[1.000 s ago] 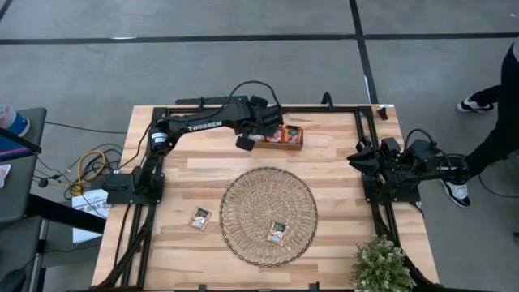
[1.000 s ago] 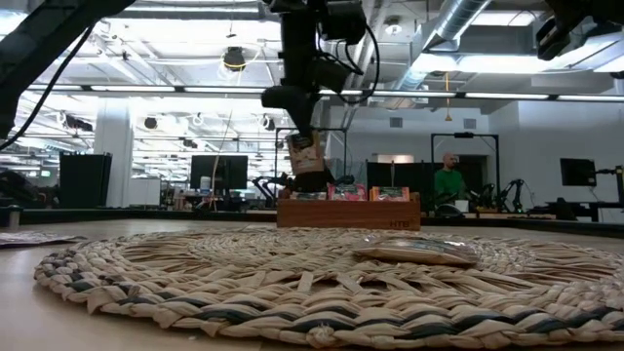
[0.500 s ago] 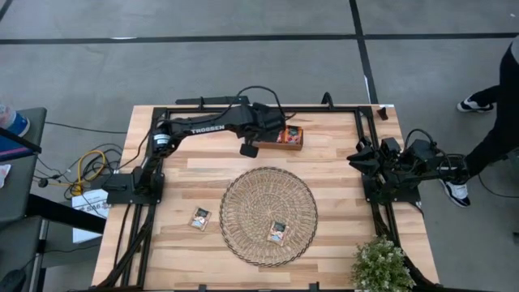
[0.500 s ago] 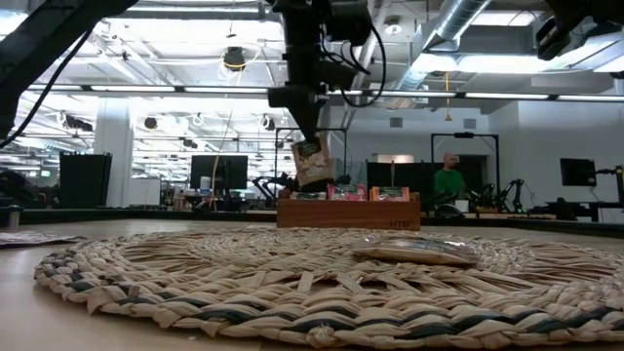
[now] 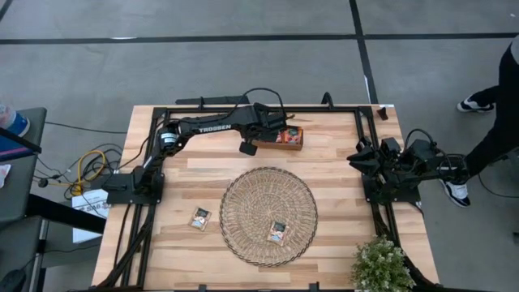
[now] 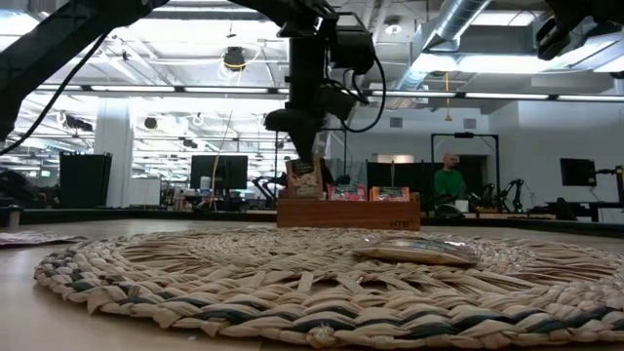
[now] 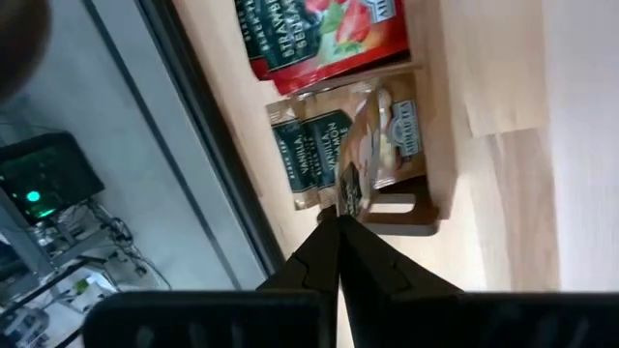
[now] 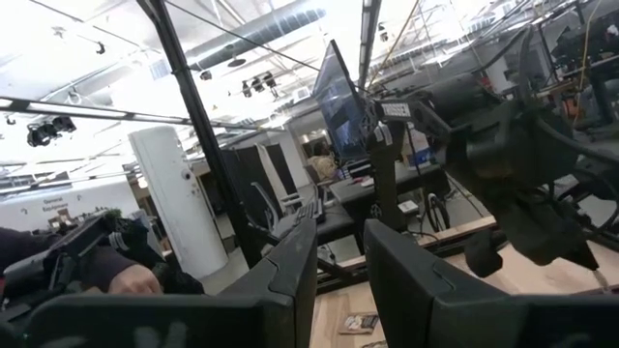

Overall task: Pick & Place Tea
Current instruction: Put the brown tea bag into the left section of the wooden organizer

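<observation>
My left gripper (image 5: 253, 144) (image 6: 300, 154) (image 7: 338, 220) points down over the left end of the brown wooden tray (image 5: 293, 144) (image 6: 346, 212) and is shut on a pale cream tea sachet (image 6: 304, 177) (image 7: 379, 145). Red-orange (image 7: 329, 34) and cream sachets (image 7: 308, 145) stand on edge in the tray. One sachet (image 5: 278, 232) (image 6: 414, 251) lies flat on the round woven mat (image 5: 268, 215). Another (image 5: 199, 217) lies on the table left of the mat. My right gripper (image 8: 338, 275) is open, parked at the table's right edge (image 5: 381, 162). My left gripper pinches the cream sachet between its two fingers at its upper edge, by the dark green band (image 7: 346, 188), coming from above and pointing down. The sachet hangs below the fingers, its lower edge (image 6: 304, 193) level with the tray's left end. Whether it touches the tray I cannot tell.
The woven mat fills the middle of the table. A potted plant (image 5: 381, 264) stands at the near right corner. A person (image 5: 503, 122) stands beyond the table's right side. Black frame rails (image 5: 243, 109) run along the far and side edges.
My left gripper has gone down toward the tray's left end, staying shut on the cream sachet. The sachet, which hung well above the tray a second ago, now hangs at tray height.
</observation>
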Available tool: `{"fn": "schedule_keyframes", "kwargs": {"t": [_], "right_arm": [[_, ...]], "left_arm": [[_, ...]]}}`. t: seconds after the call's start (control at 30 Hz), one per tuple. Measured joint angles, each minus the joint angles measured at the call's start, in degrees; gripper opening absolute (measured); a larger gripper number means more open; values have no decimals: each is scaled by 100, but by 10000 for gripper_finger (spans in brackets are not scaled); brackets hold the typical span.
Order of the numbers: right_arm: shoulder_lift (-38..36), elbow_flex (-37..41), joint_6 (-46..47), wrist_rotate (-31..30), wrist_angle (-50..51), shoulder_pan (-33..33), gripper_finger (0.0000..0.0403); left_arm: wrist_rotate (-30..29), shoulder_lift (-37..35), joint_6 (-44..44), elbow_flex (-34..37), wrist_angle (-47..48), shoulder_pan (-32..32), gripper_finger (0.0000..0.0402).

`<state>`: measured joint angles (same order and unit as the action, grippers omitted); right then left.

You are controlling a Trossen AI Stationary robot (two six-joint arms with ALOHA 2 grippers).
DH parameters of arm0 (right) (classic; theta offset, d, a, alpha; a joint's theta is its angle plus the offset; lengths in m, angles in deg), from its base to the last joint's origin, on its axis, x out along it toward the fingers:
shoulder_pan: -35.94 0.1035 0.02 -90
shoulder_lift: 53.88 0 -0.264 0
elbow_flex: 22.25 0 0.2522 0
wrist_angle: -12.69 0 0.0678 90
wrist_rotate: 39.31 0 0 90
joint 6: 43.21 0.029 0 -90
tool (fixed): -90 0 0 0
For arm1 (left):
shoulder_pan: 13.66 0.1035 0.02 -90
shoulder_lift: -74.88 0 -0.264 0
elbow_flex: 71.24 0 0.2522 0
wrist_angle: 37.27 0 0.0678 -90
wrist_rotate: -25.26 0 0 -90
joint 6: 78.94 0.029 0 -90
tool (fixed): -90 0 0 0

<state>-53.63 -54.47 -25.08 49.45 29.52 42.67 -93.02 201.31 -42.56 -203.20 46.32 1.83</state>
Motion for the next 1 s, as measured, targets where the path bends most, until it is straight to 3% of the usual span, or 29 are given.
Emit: {"fn": "schedule_keyframes", "kwargs": {"t": [1.0], "right_arm": [[0, 0, -7, 0, 2, 0, 82]], "left_arm": [[591, 228, -96, 0, -11, 291, 0]]}}
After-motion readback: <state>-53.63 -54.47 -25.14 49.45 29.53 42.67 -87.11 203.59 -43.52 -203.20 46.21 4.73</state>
